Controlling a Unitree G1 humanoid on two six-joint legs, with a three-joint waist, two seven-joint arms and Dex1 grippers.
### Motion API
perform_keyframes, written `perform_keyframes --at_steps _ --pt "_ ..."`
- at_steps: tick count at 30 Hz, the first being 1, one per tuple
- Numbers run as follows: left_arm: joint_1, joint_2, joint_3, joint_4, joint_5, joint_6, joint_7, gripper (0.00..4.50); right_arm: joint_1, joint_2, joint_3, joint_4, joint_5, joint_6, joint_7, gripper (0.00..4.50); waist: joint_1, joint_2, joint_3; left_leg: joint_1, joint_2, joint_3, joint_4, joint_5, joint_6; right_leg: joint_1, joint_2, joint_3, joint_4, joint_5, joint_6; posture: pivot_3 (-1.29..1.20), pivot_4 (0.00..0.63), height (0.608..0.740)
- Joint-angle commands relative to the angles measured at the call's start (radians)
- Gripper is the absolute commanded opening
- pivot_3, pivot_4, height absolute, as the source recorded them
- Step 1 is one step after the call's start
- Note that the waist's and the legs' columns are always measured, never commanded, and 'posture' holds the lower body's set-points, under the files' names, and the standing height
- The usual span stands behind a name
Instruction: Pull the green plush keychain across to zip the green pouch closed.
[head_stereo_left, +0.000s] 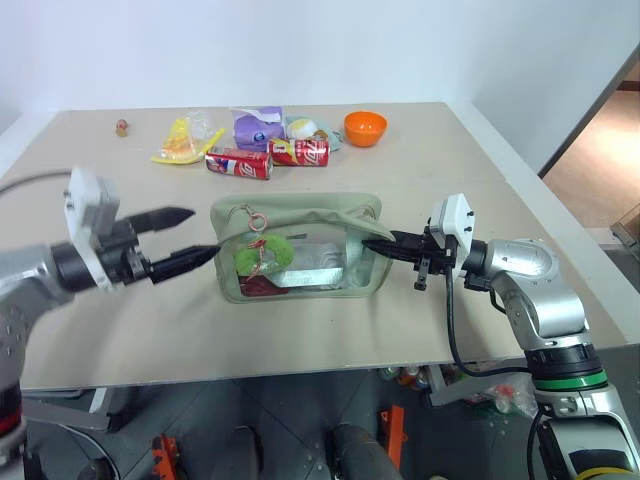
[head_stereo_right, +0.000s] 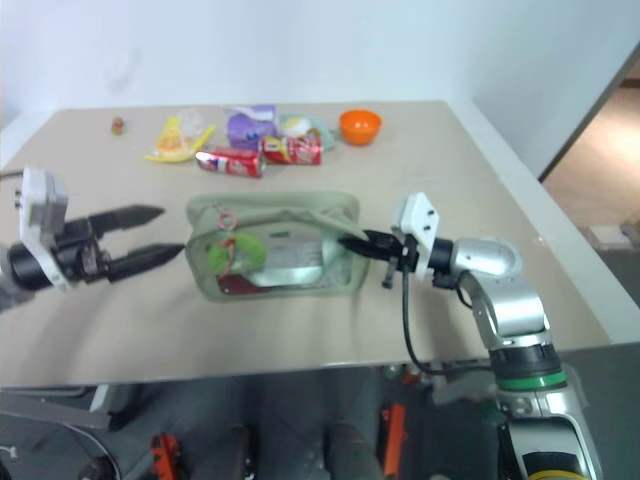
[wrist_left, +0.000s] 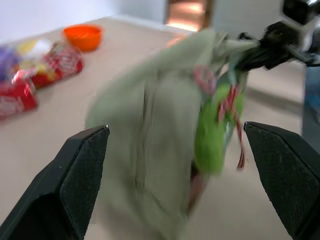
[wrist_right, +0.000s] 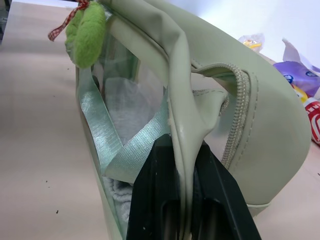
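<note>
A beige table (head_stereo_left: 120, 340) holds a sage-green pouch (head_stereo_left: 300, 215) with clear plastic sides, lying near the middle of the tabletop. A fuzzy green keychain (head_stereo_left: 262, 252) hangs on a thin reddish cord over the pouch's front window, toward the end nearer the robot's left arm.

The right gripper (head_stereo_left: 372, 246) reaches in level from the right. Its two black fingers are pressed together, pinching a fold of the pouch's fabric at that end (the right wrist view shows the fabric clamped between them, beside the zipper teeth).

The left gripper (head_stereo_left: 190, 238) sits just off the pouch's opposite end with its fingers spread wide, pinching nothing. One fingertip (head_stereo_left: 210, 252) lies close to the pouch's edge; whether it touches cannot be told.

At the far side of the table are two red cans (head_stereo_left: 240, 163), a yellow snack bag (head_stereo_left: 180, 142), a purple packet (head_stereo_left: 257, 127) and an orange bowl (head_stereo_left: 365, 127), all well apart from the pouch.
</note>
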Motion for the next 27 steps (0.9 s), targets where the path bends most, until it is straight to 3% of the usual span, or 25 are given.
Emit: perform_keyframes --at_steps 1,4,12,23,27 --pt "0.077 -0.086 -0.009 -0.078 0.027 -0.090 0.098 4.47 -0.026 0.002 0.003 -0.007 0.004 -0.013 0.022 0.00 0.000 0.000 0.000 0.001 0.000 0.001 0.000 0.000 0.000 0.001 0.000 0.001 0.000 0.000 0.000 0.00 0.150 0.740" --pt "0.092 -0.122 -0.026 -0.042 0.056 -0.145 0.131 4.47 -0.032 0.002 0.006 -0.004 0.001 -0.012 0.026 0.00 0.000 0.000 0.000 0.001 0.000 0.000 0.000 0.001 0.000 0.000 0.001 0.000 0.001 0.001 -0.002 0.00 0.150 0.740" --pt "0.092 -0.106 -0.044 0.085 0.100 -0.239 0.100 4.47 -0.027 -0.008 0.004 -0.016 0.000 -0.001 0.018 0.00 -0.001 0.000 0.000 0.001 0.000 0.000 -0.001 0.001 0.000 -0.001 0.002 0.001 0.001 0.001 -0.002 0.00 0.150 0.740" --pt "-0.001 -0.117 -0.159 0.159 0.113 -0.277 0.079 4.47 -0.005 -0.027 -0.010 -0.048 0.003 0.016 0.000 0.00 0.000 0.000 0.000 0.001 0.000 0.000 -0.001 0.000 0.000 -0.001 0.002 0.001 0.001 0.000 -0.002 0.00 0.150 0.740" --pt "-0.028 -0.118 -0.192 0.159 0.130 -0.300 0.072 3.33 0.000 -0.030 -0.013 -0.053 0.006 0.016 -0.002 0.00 0.000 0.000 0.000 0.001 0.000 0.000 -0.001 0.000 0.000 -0.001 0.002 0.001 0.001 0.000 -0.002 0.00 0.150 0.740"
